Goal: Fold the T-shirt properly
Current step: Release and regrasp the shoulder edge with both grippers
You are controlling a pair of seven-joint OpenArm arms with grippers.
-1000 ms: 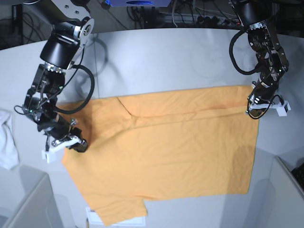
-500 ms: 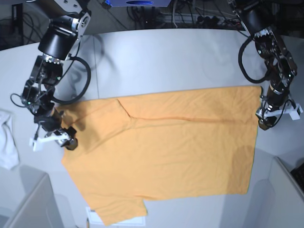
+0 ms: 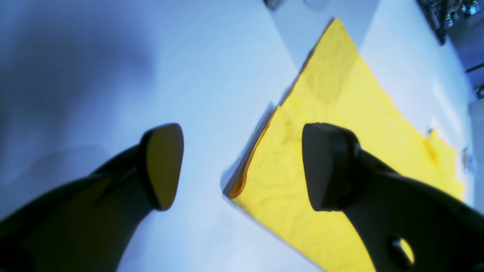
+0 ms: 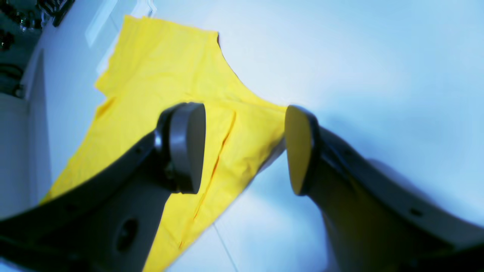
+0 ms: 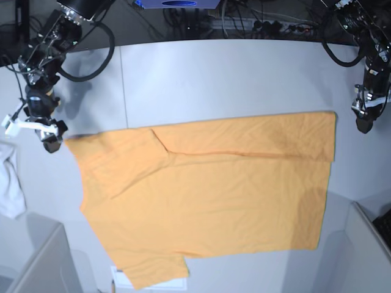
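The light-orange T-shirt [image 5: 208, 195] lies spread flat on the grey table, with its far edge folded over into a band. In the base view my right gripper [image 5: 33, 131] hangs open just left of the shirt's left sleeve corner. My left gripper [image 5: 365, 116] hangs open off the shirt's far right corner. In the left wrist view the open left gripper [image 3: 242, 166] is above the T-shirt [image 3: 340, 113] corner and holds nothing. In the right wrist view the open right gripper [image 4: 242, 149] is empty over the T-shirt [image 4: 159, 75] edge.
A small white cloth [image 5: 9, 180] lies at the table's left edge. Grey bins stand at the front left [image 5: 36, 262] and front right [image 5: 369, 244]. A white sheet [image 5: 122, 279] pokes out under the shirt's front edge. Cables run along the back.
Both grippers have opened and let go of the shirt's far edge. They have drawn back and outward, off the cloth. The shirt has settled flat.
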